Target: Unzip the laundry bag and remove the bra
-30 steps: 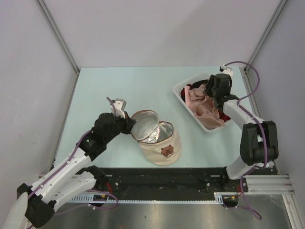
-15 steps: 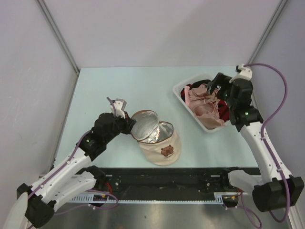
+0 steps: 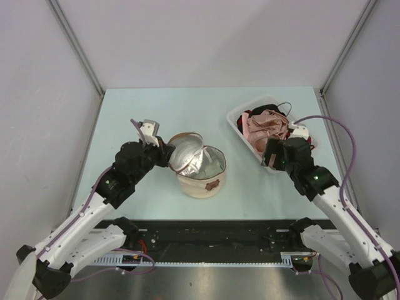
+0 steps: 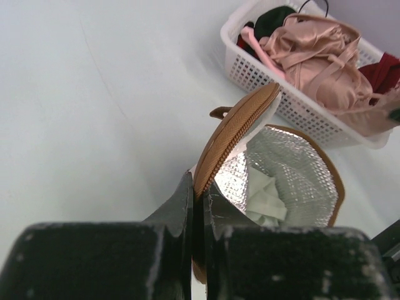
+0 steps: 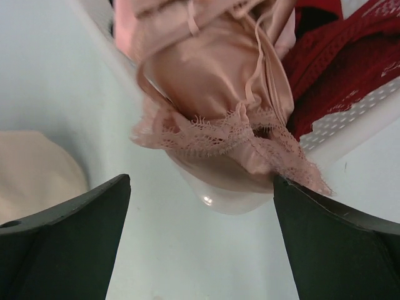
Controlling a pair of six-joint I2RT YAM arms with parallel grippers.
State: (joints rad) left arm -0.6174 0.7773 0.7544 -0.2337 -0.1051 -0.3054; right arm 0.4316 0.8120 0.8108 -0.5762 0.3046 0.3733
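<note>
Bra (image 4: 265,197): lying crumpled inside the laundry bag (image 3: 203,181) at mid-table, showing pale against the silvery lining.
Bag opening: facing upward, with the lid (image 4: 240,128) standing tilted on its left side.
Left gripper (image 4: 199,200): pinching the lid's zipper edge, fingers closed on it.
Right gripper (image 3: 269,156): hanging wide open and empty beside the white basket (image 3: 236,119), with the bra lying to its left.
Coming move: the free right arm is looking better placed to reach in from above.

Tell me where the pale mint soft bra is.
Top view, centre-left: the bra sits inside the open round beige laundry bag, whose lid the left gripper pinches.
</note>
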